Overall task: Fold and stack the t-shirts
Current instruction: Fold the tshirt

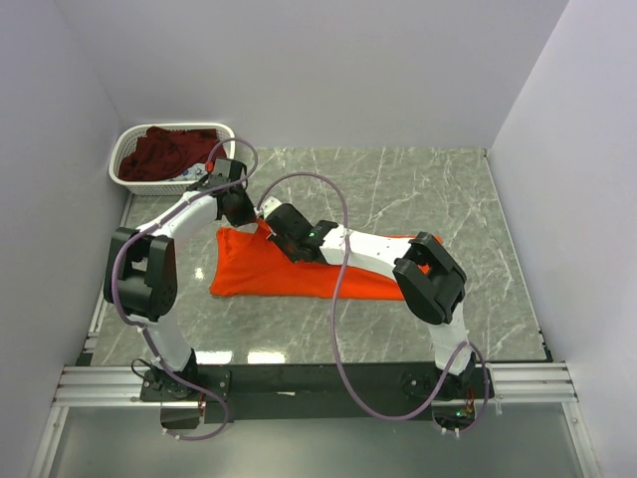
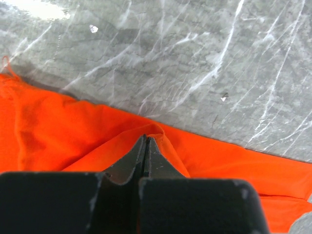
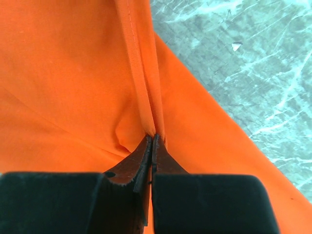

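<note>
Looks early in the job, at a guess. Finds the orange shirt [image 1: 299,277] lying on the table [image 1: 428,189] just nearward and rightward of the basket [image 1: 120,159], as a long low strip; cannot tell whether folded once or not at all. Has the left gripper [image 2: 146,146] clenched on a small raised pucker at the shirt edge facing the basket. Has the right gripper [image 3: 152,142] clenched on a hemmed fold of the same cloth just beside it, a little farther from the basket. Shows no neatly folded shirt anywhere and no stack begun. Leaves the maroon shirt [image 1: 164,154] heaped inside the basket, touched by neither gripper. Leaves to do, then: finish folding the orange, fetch the maroon out of the basket, spread and fold it, set one upon the other. Around: marble-patterned table running on rightward from the basket, plain walls [image 1: 299,70] close behind it. In the way: the right arm [image 1: 383,254] lying low across the orange shirt on the side away from the basket, hiding much of its middle from above; light purple cables [image 1: 338,299] looping over the cloth, apt to drag on it, perhaps; the left arm [image 1: 149,269] working close by the basket, likely cramped for any wide sweep.
</note>
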### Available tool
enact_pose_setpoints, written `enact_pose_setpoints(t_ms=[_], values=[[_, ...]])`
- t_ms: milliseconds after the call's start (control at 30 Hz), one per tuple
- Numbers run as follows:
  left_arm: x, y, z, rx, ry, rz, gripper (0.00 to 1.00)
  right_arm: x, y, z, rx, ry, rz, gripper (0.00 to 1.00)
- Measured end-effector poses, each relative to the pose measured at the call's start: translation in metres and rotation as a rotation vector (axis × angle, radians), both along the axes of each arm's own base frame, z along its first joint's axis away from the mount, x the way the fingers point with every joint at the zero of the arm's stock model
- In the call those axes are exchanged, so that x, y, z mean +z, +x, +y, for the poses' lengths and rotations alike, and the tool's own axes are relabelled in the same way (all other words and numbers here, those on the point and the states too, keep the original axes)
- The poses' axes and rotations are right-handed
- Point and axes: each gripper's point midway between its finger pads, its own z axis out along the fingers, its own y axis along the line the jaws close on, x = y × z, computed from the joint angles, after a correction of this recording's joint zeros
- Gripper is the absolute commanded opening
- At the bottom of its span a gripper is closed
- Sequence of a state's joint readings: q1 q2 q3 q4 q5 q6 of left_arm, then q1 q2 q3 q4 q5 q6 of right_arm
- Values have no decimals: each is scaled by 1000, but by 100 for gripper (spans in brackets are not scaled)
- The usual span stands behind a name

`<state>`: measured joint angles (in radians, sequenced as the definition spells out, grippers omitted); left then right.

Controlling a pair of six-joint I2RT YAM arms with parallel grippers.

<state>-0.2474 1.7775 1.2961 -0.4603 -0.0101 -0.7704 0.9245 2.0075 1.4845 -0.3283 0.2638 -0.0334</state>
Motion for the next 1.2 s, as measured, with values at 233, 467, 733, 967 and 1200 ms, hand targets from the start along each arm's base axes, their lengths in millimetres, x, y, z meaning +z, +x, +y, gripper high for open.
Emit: enact_pose_setpoints(t_ms=[233,467,733,967,1200], values=[[4,-13,6,11,16,9,1,4,-7,1,24,-14,0,2],[0,-30,13,24,25,30,1,2,-19,5,53,-35,16,3],[-9,-40,22,42,42,52,1,1,-29,13,82,-24,35,5],[-26,-59,28,70,42,95,1,-5,-34,16,95,-24,54,7],[-39,-78,37,134,49,130,1,-19,-38,16,89,-28,89,25]])
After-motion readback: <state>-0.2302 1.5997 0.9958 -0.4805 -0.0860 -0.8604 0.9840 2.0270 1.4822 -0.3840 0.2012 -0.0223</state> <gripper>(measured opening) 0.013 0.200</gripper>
